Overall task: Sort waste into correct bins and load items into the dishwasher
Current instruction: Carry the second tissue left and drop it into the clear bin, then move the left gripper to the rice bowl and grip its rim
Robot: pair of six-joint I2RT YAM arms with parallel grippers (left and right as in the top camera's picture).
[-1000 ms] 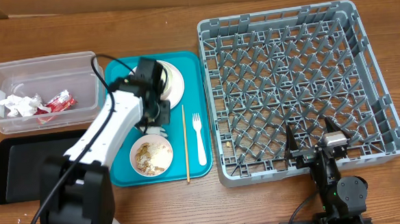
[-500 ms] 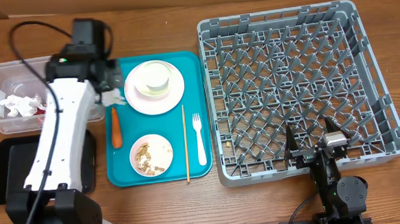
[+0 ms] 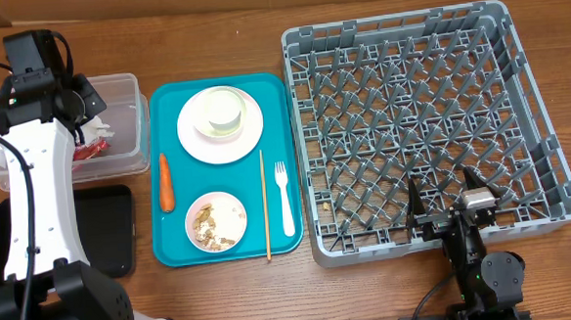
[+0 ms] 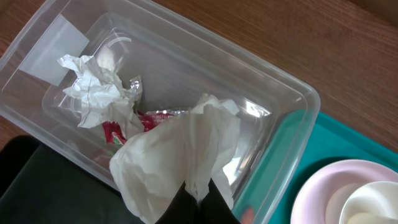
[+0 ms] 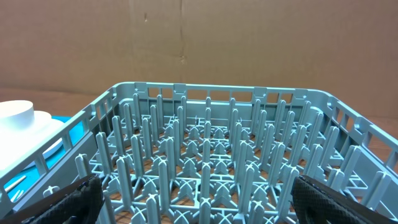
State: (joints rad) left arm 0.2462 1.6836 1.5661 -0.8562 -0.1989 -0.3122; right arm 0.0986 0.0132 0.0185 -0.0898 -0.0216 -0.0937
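one napkin (image 4: pixel 93 93), red packet (image 4: pixel 149 118) in tub (image 4: pixel 286 93)

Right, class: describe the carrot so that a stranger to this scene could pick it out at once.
Left of the big grey dish rack lies a flat teal tray. Along that tray's left edge lies the carrot. It is the only orange thing there, small and tapered; its neighbours are a pale round plate and a bowl of scraps.
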